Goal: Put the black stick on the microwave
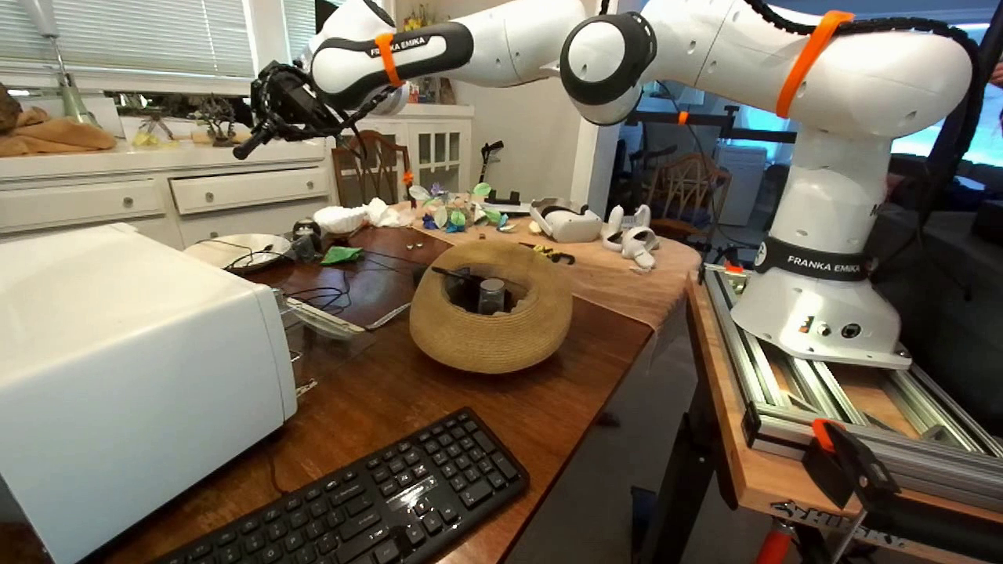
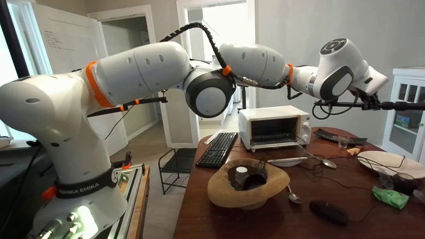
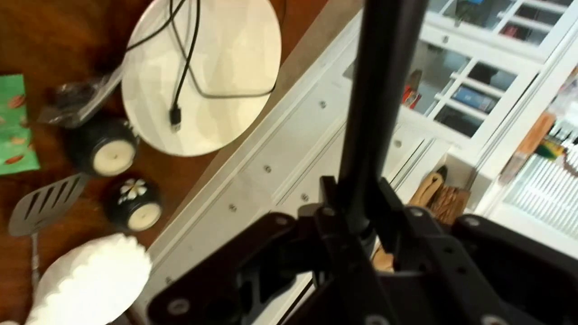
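The black stick [image 3: 384, 90] is a long thin rod. It runs up through the wrist view from my gripper [image 3: 356, 194], whose fingers are closed around it. In an exterior view the stick [image 2: 405, 106] is nearly level, high above the table, with the gripper [image 2: 371, 103] partway along it. It also shows in an exterior view [image 1: 252, 141], tilted, with the gripper [image 1: 290, 102] around it. The white microwave [image 1: 141, 313] stands on the table, and its front is open in an exterior view [image 2: 244, 129]. The stick is apart from it, beyond its right side there.
A straw hat [image 2: 229, 196] holding a jar and a dark cup sits in front of the microwave. A black keyboard [image 1: 392, 501] lies beside the microwave. A white plate [image 3: 203, 113] with cables, a dark mouse [image 2: 328, 211] and a green packet [image 2: 390, 197] lie on the table.
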Controlling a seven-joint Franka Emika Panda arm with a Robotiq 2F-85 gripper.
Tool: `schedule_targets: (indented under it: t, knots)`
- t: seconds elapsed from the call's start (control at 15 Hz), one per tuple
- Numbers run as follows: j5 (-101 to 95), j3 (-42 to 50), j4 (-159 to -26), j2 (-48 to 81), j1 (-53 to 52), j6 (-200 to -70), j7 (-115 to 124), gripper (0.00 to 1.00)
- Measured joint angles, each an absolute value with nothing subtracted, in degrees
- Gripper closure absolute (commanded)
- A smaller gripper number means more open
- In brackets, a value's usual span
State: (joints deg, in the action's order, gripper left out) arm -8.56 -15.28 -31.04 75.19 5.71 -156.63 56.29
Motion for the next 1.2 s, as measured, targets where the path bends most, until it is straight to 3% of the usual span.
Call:
schedule_targets:
  t: [0.2,0.67,1.0,1.07,1.2]
  knots:
    - [-3.9,-17.3,-31.1,73.8,1.4,-154.5,46.9,0.94]
    - [-3.7,-31.7,-32.4,70.8,-0.1,-144.2,29.5,0.94]
    - [-3.8,-33.1,-34.0,70.0,0.2,-142.2,26.6,0.94]
    - [-4.0,-33.0,-34.2,69.9,0.3,-142.2,26.6,0.78]
    - [-4.2,-32.4,-34.4,69.9,0.6,-142.3,26.6,0.78]
